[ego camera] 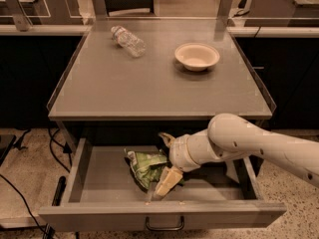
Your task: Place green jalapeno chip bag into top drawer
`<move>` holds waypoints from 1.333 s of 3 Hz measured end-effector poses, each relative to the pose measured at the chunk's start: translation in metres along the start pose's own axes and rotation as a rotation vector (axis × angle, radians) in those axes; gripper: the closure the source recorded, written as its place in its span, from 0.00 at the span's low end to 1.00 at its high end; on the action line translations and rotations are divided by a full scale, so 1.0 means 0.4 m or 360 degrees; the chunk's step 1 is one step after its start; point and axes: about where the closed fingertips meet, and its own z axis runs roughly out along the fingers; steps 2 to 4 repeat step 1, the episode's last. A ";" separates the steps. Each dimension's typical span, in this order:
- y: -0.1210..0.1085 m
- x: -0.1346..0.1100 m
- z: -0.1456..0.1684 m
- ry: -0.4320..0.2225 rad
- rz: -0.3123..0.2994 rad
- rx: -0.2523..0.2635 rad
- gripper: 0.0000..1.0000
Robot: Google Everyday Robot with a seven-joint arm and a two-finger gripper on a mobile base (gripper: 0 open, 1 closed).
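Observation:
The green jalapeno chip bag [145, 163] lies crumpled on the floor of the top drawer [99, 216], a little left of its middle. The drawer is pulled out wide under the table, with its dark pull handle [164, 227] at the front centre. My gripper [166, 161] reaches in from the right, down inside the drawer at the bag's right edge. Its fingers stand apart, one pale finger [167, 181] in front of the bag and the other behind it. The white arm hides the drawer's right middle.
On the grey table top [124, 88] above the drawer, a clear plastic water bottle [128, 41] lies at the back left and a pale bowl [197, 56] stands at the back right. Cables run over the floor at the left.

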 end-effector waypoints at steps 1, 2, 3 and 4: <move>0.000 0.000 0.000 0.0000 0.0000 0.0000 0.00; 0.000 0.000 0.000 0.0000 0.0000 0.0000 0.00; 0.000 0.000 0.000 0.0000 0.0000 0.0000 0.00; 0.000 0.000 0.000 0.0000 0.0000 0.0000 0.00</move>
